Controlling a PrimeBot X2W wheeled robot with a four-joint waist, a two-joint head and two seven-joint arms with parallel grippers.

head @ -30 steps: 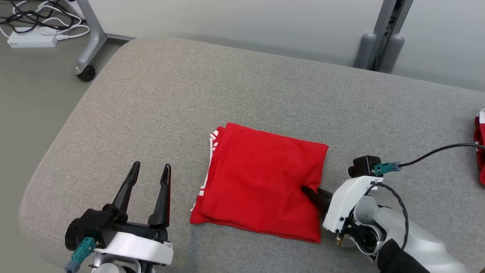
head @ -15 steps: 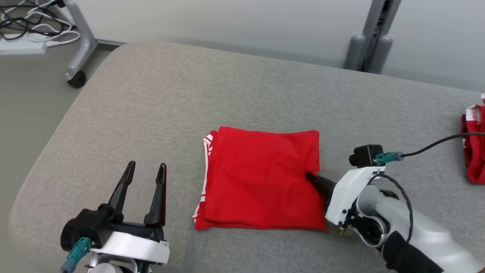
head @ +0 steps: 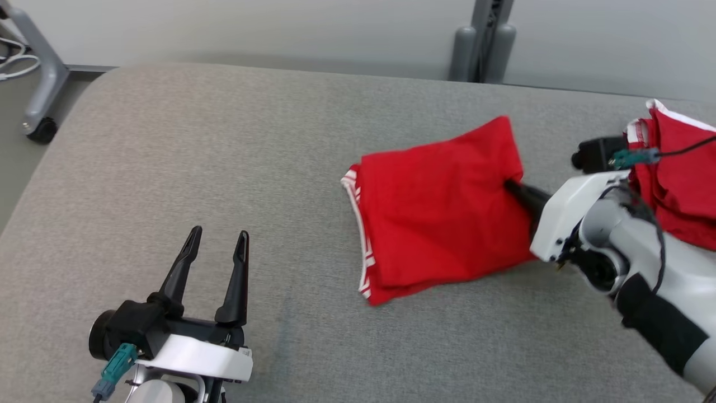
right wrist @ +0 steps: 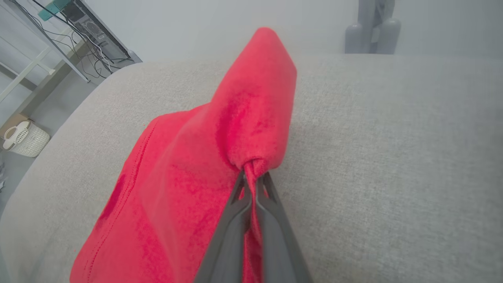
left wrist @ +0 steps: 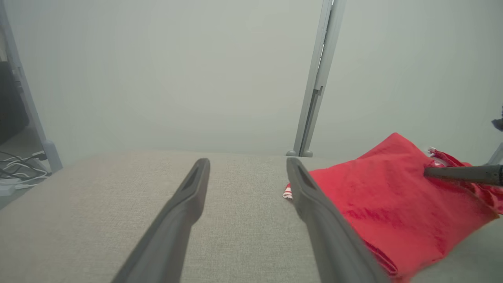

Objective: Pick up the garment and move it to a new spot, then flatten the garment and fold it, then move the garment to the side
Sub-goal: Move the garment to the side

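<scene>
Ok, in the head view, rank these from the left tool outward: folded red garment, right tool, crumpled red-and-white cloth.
1. Folded red garment, centre, nearest the left tool.
2. Right tool, pinching its right edge.
3. Crumpled red-and-white cloth, far right.

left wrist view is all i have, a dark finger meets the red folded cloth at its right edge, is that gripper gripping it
Observer: Yes, the right wrist view shows the right gripper shut on a bunched edge of the red folded fabric garment.
Operator: red and white scrap behind it, same cloth
Observer: No, the head view shows a separate crumpled red garment with white trim lying past the right gripper.
Operator: anything on the floor
Observer: A white perforated basket, off the grey cushion's end, in the right wrist view.
</scene>
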